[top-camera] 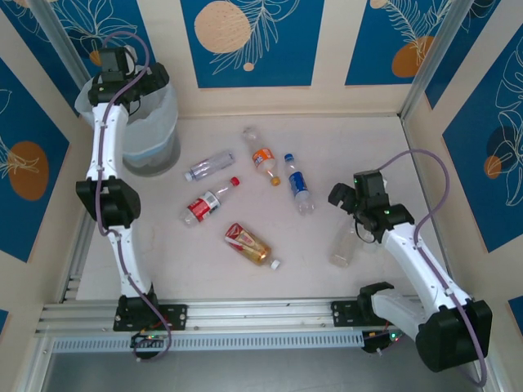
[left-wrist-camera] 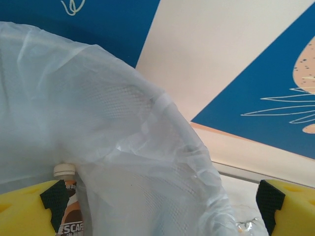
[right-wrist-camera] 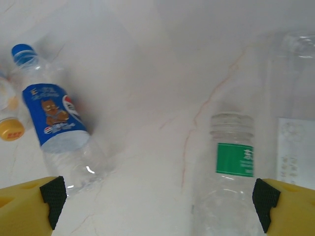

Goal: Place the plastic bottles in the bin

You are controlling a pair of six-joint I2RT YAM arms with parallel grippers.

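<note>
The bin (top-camera: 152,135), grey with a white bag liner (left-wrist-camera: 123,147), stands at the back left. My left gripper (top-camera: 135,86) hangs open over its rim, nothing between its fingers (left-wrist-camera: 29,209). A white-capped, brown-labelled bottle (left-wrist-camera: 68,206) stands inside the liner. Several plastic bottles lie on the table: a clear one (top-camera: 209,165), red-label (top-camera: 204,206), orange-label (top-camera: 263,158), blue-label (top-camera: 299,186) and red-yellow (top-camera: 248,243). My right gripper (top-camera: 365,211) is open just above a capless clear bottle (top-camera: 344,242) with a green label (right-wrist-camera: 234,160); that bottle lies near its right finger.
The table (top-camera: 327,139) is walled by blue-and-cream panels at the back and sides. In the right wrist view the blue-label bottle (right-wrist-camera: 56,123) lies to the left, with an orange cap (right-wrist-camera: 11,130) at the frame edge. A metal rail (top-camera: 261,314) runs along the near edge.
</note>
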